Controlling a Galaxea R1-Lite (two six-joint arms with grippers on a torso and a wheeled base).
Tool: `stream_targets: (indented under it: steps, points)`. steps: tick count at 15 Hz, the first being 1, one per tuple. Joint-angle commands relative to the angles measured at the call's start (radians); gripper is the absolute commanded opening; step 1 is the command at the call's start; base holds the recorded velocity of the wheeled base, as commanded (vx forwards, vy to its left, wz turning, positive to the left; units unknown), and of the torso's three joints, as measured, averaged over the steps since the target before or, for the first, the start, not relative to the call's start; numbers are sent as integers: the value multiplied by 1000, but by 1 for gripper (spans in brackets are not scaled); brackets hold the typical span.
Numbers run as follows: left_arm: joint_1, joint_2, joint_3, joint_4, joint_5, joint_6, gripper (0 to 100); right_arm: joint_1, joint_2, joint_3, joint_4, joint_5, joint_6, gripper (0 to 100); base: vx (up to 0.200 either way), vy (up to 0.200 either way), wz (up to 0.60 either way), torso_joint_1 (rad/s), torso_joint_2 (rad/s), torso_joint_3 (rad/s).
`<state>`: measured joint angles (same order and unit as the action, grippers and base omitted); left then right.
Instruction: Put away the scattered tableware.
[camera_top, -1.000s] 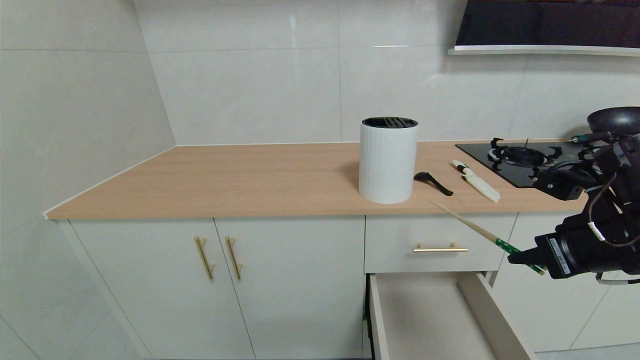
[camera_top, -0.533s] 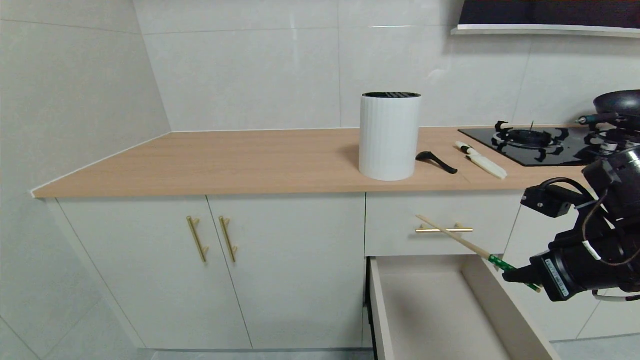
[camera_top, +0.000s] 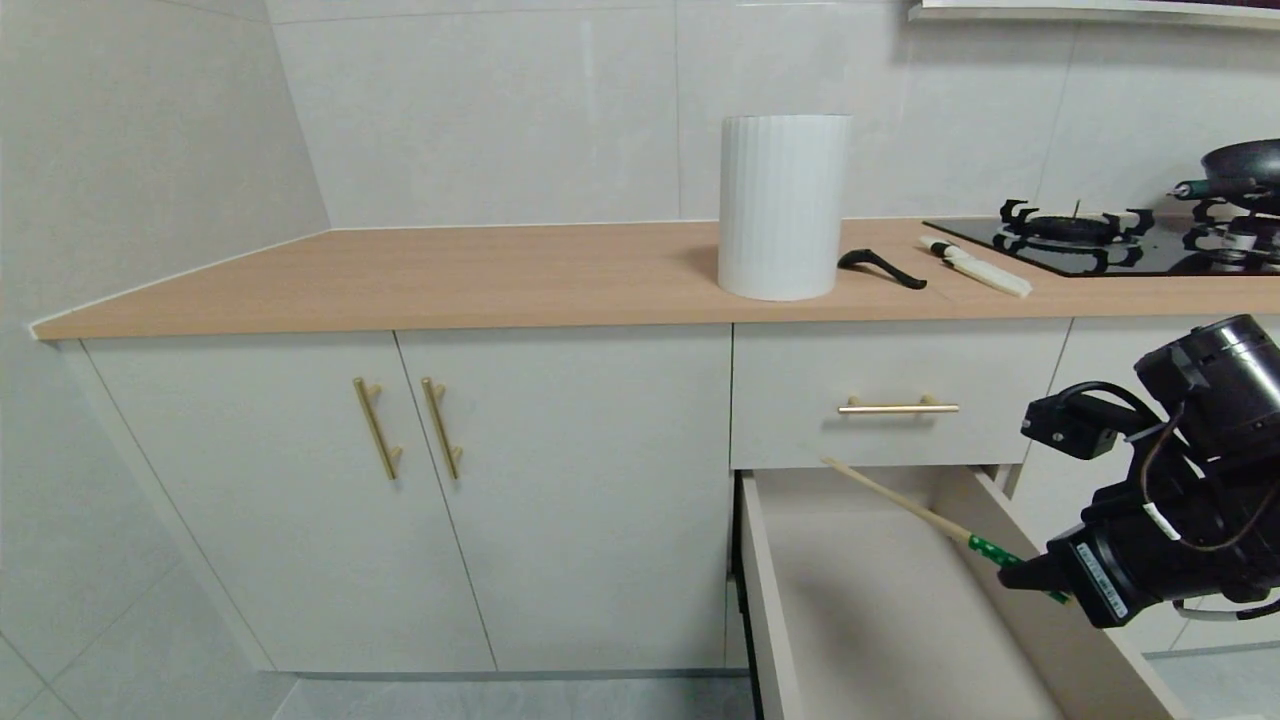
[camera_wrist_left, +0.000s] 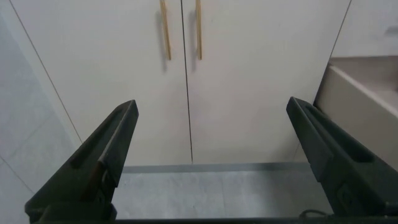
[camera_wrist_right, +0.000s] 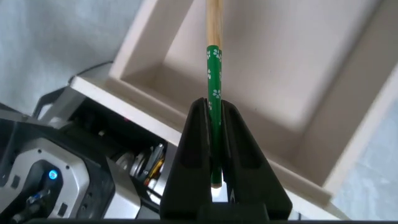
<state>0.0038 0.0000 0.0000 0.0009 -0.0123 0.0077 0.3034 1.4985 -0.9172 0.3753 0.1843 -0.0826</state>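
over the pulled-out pale drawer, at about 4 o'clock in the head view, the right gripper is clamped on the green flowered end of the long wooden chopsticks. the wrist view suggests two sticks pressed side by side. they slant from the claw toward 10 o'clock, with their bare tips above the drawer's inside, close to its back. directly at 12 o'clock from this drawer is one closed drawer front.

on the wood-grain counter stands one tall white ribbed cylinder holder. at its 3 o'clock lies one small black spoon, and farther along the same way lies one cream-bladed knife, apart from the spoon. beyond that is one black gas hob with two burner grates, the far one carrying one dark pan.

at 9 o'clock from the drawers are two pale cabinet doors. there are three gold bar handles in all, one on each door and one on the closed drawer.

the left gripper faces those two doors low down, its two dark fingers spread wide apart with nothing between them.
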Motion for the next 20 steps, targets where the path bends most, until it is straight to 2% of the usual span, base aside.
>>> stream_targets:
  steps: [1,6,9,10,13,16,18,20]
  points:
    - [1,0,0,-1,0,2,100,0,23,1,-1,1,-2,0,0,0,0,-51,232,178]
    - [2,0,0,1,0,0,100,6,54,-3,-1,0,0,0,0,0,0,-10,53,38]
    - [1,0,0,1,0,0,100,10,213,-12,-29,0,3,0,0,0,0,0,0,0]
    - [1,0,0,-1,0,0,100,29,309,-15,-87,-11,20,0,0,0,0,0,0,0]
    - [1,0,0,-1,0,0,100,69,509,-134,-111,-81,244,0,0,0,0,0,0,0]
    - [2,0,0,-1,0,0,100,79,660,-246,-110,-86,294,0,0,0,0,0,0,0]
    - [1,0,0,1,0,0,100,92,749,-318,-110,-91,386,0,0,0,0,0,0,0]
    - [1,0,0,1,0,0,100,117,809,-368,-113,-147,458,0,0,0,0,0,0,0]
